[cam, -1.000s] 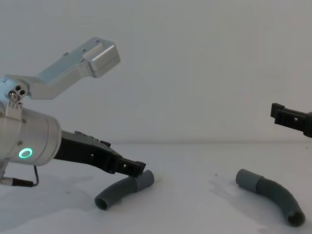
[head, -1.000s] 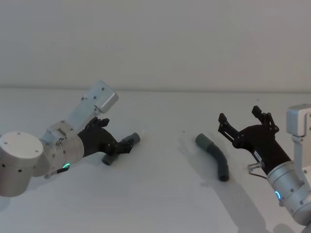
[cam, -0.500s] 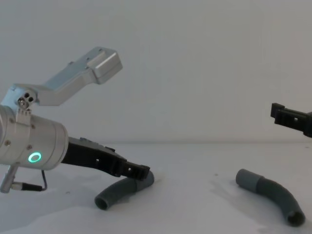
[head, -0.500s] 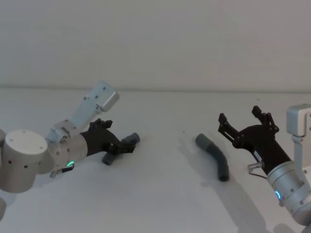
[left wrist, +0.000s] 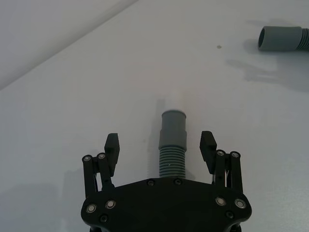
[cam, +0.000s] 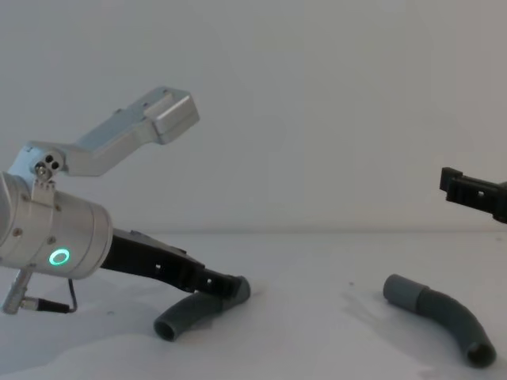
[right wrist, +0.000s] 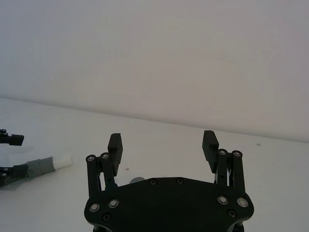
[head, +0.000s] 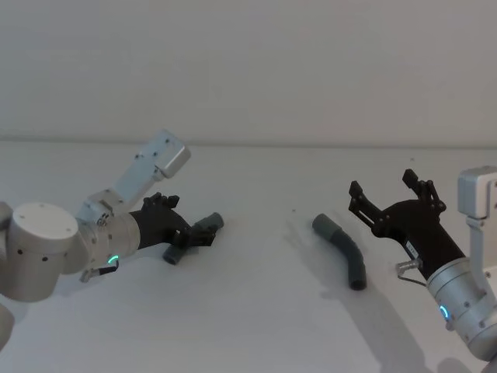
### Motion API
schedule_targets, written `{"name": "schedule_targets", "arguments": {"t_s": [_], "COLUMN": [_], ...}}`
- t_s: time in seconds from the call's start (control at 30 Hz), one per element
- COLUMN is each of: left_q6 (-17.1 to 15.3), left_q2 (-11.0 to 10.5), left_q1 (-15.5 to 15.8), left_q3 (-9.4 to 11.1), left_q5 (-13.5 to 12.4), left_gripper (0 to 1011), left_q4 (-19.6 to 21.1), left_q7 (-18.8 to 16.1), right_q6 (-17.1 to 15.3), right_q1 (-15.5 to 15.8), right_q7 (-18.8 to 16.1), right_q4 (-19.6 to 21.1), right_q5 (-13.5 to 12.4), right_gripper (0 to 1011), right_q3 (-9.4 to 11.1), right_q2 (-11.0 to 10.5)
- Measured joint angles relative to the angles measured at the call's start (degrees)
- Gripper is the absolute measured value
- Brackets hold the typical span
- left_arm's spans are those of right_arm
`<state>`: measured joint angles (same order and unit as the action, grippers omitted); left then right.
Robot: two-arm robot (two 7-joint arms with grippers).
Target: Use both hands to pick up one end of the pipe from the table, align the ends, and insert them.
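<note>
Astride a ribbed, smooth-cuffed hose (left wrist: 173, 145), the left gripper (left wrist: 160, 139) gapes.

Dim, even, diffuse light leaves the white surface (head: 256, 326) matt. In the head view a faint, soft-edged shadow lies at nine o'clock of the right pipe piece (head: 343, 250), a broader one at five o'clock — and the green ring light (cam: 58, 256) glows brightly.

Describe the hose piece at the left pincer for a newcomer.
On the white table, at the robot's left, the open left pincer straddles a curved dark grey ribbed hose piece. Unlike the other piece lying free on the right, its grey cuff ends in a narrow white spigot.
</note>
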<state>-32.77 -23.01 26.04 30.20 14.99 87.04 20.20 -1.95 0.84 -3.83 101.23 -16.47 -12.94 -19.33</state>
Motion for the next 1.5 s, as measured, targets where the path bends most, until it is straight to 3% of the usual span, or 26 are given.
{"name": "schedule_targets", "arguments": {"t_s": [0.83, 1.5], "left_q6": [-0.02, -0.98], "left_q2": [1.67, 2.59], "left_q1": [2.58, 2.92], "left_q3": [0.66, 0.46], "left_q5": [-0.90, -1.38], "left_gripper": [1001, 1001], "left_q4": [-4.54, -5.64], "left_q7": [3.35, 4.37], "right_q6": [0.00, 0.00], "right_q1": [0.00, 0.00], "right_q7": [0.00, 0.00], "right_q4": [0.00, 0.00], "right_q5": [0.00, 0.00], "right_gripper": [1003, 1003], "right_q3": [0.00, 0.00], "right_q2": [0.00, 0.00]}}
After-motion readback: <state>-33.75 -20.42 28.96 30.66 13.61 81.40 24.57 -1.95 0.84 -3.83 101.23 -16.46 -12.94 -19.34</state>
